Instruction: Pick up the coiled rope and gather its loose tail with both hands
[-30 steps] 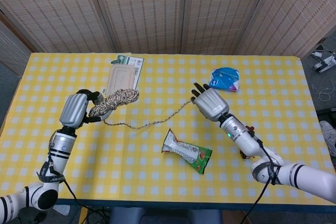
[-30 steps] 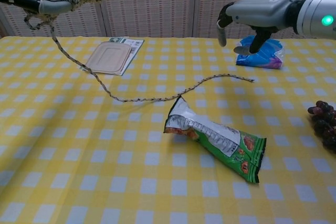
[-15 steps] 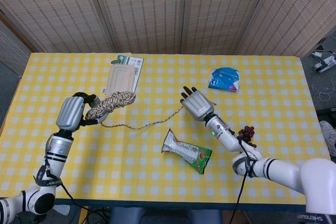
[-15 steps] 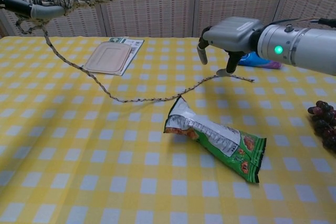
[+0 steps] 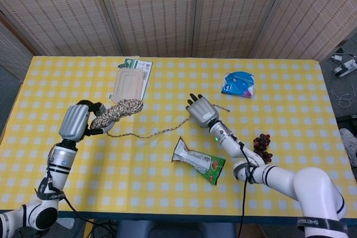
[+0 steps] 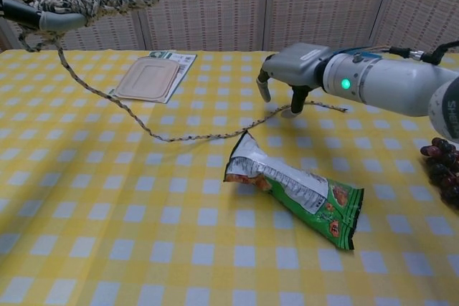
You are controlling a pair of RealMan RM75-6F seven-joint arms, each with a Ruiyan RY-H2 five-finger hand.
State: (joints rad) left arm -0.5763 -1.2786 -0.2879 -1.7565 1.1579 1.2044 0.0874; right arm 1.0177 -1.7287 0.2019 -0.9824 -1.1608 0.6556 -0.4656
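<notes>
Nearest me on the table [image 6: 107,249] lies a green snack packet [image 6: 294,188] at about five o'clock from the rope's tail. At three o'clock, well in from the table edge, sits a dark bunch of grapes [image 6: 442,170].

Next out, my right robot hand [image 6: 287,77] hangs palm down over the loose tail [image 6: 215,134], fingers spread and curled downward, one fingertip touching or just above the cord. It holds nothing that I can see. I judge the tail will handle as light, limp and a little rough: it will sag and slide if pinched loosely, so I would take it close under the right palm, near the free end at two o'clock.

My left robot hand [image 5: 75,122] is at nine o'clock, lifted off the table and clamped around the coiled rope [image 5: 118,110]. The bundle sticks out sideways from the fist and the tail drops from it to the cloth.

Further back, at eleven o'clock, a shallow beige lidded tray [image 5: 128,81] rests on a printed card; whether anything is inside I cannot tell. At one o'clock lies a blue packet [image 5: 239,83].
</notes>
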